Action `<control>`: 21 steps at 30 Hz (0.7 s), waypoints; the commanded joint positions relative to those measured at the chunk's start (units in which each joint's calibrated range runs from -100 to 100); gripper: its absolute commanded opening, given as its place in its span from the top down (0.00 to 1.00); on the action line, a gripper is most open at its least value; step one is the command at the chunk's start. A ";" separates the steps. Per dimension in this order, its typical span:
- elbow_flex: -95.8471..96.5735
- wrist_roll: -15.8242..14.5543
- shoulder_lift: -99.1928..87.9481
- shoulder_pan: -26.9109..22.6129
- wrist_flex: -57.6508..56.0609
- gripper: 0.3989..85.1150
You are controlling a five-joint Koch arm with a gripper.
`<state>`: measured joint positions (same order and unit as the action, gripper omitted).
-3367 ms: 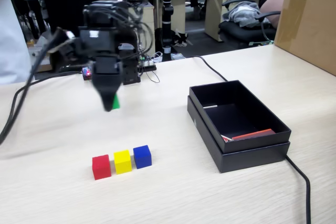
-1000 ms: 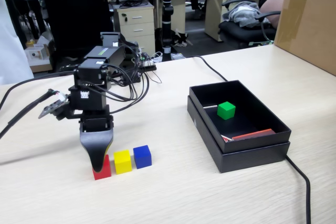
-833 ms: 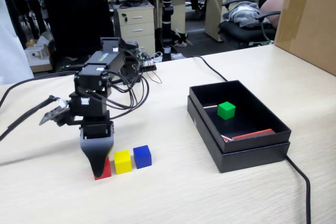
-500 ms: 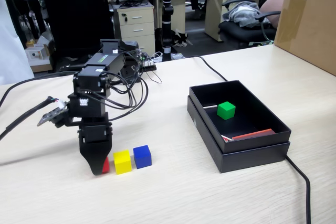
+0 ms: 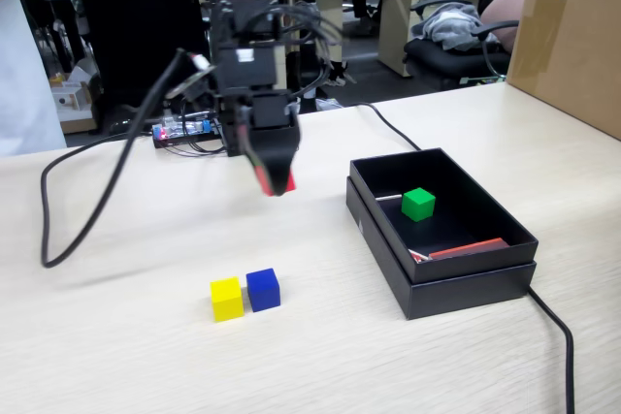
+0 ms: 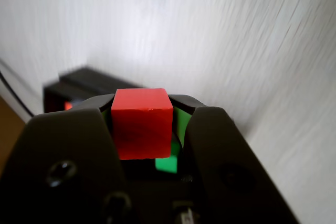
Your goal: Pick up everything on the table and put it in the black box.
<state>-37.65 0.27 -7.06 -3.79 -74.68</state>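
From my seat, going left to right across the fixed view, I see a thick black cable (image 5: 78, 196) looping over the left part of the table (image 5: 116, 336) and rising to the arm. On the near part of the table sit the yellow cube (image 5: 226, 299) and the blue cube (image 5: 263, 289), side by side and touching or almost so, yellow on the left. Above and behind them the arm hangs well off the surface, and my gripper (image 5: 275, 181) points down with the red cube (image 5: 287, 181) peeking out at its tip. The wrist view settles the grip: the gripper (image 6: 143, 129) has its two dark jaws pressed against opposite faces of the red cube (image 6: 142, 121), so it is clamped on that cube, which is lifted clear of the table and to the left of the box. Further right lies the black box (image 5: 456, 283), open at the top, with the green cube (image 5: 419, 204) resting inside it toward the back and a red-and-white strip (image 5: 466, 249) along its near inner wall. In the wrist view the box (image 6: 68, 85) shows blurred behind the gripper, and a patch of green (image 6: 168, 163) shows under the red cube. A second black cable (image 5: 558, 336) runs off from the box's right corner toward the near table edge, and a brown carton (image 5: 572, 36) stands at the far right.
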 commanded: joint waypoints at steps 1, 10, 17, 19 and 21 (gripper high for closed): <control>-4.69 -4.15 -3.56 -6.01 -1.13 0.84; -18.01 -8.64 21.23 -12.31 -2.25 0.84; -19.83 -9.72 30.86 -12.26 -2.34 0.84; -19.92 -9.91 32.70 -12.21 -2.51 0.84; -19.92 -10.11 33.62 -12.21 -2.60 0.84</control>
<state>-53.45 -9.60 27.51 -15.85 -76.62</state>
